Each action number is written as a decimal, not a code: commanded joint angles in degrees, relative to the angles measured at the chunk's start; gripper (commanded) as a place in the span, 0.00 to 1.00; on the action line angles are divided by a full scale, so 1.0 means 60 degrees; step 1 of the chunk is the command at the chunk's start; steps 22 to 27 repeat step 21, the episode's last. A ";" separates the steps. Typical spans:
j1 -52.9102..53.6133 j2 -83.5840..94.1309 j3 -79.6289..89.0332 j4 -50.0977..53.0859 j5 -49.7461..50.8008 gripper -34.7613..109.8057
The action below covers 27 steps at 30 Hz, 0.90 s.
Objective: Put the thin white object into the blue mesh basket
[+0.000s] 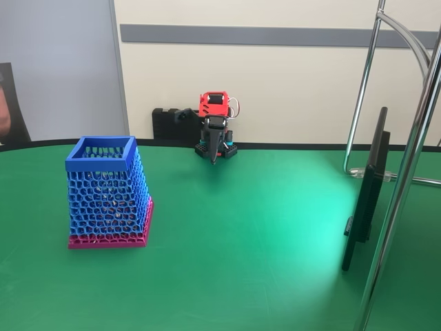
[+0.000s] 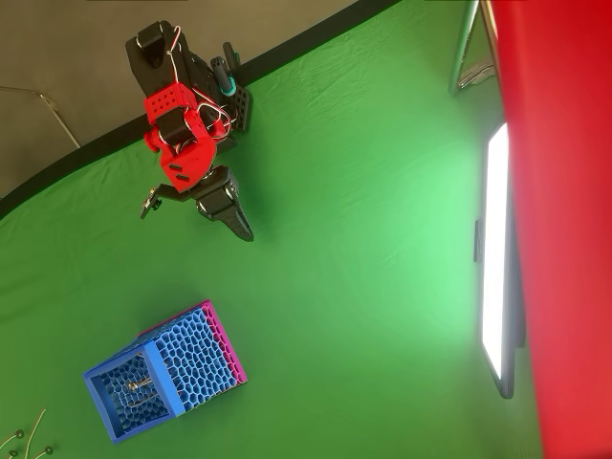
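Wrist view puts the arm in the upper left of the frame, folded back near the surface's dark edge, with its gripper [image 2: 239,228] pointing down toward the green surface [image 2: 363,287], its fingers drawn together to a narrow point and holding nothing we can see. The blue mesh basket [image 2: 158,382] stands in the lower left of that view, well apart from the gripper. Several thin white strips [image 2: 24,442] lie at the bottom left corner, just beside the basket; we take one of these for the thin white object, though they are too small to tell apart. Something pale sits inside the basket, unclear. We judge the next step a reach: open wide, come down across the strip's width, and pinch low against the surface.
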 commanded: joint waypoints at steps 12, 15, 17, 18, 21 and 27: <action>0.0000 0.0146 0.0073 0.0132 0.0088 0.25; -0.0059 0.0146 0.0073 0.0146 0.0029 0.25; -0.0103 0.0146 0.0073 0.0146 -0.0015 0.25; -0.0103 0.0146 0.0073 0.0146 -0.0015 0.25; -0.0103 0.0146 0.0073 0.0161 0.0000 0.25; -0.0103 0.0146 0.0073 0.0161 0.0000 0.25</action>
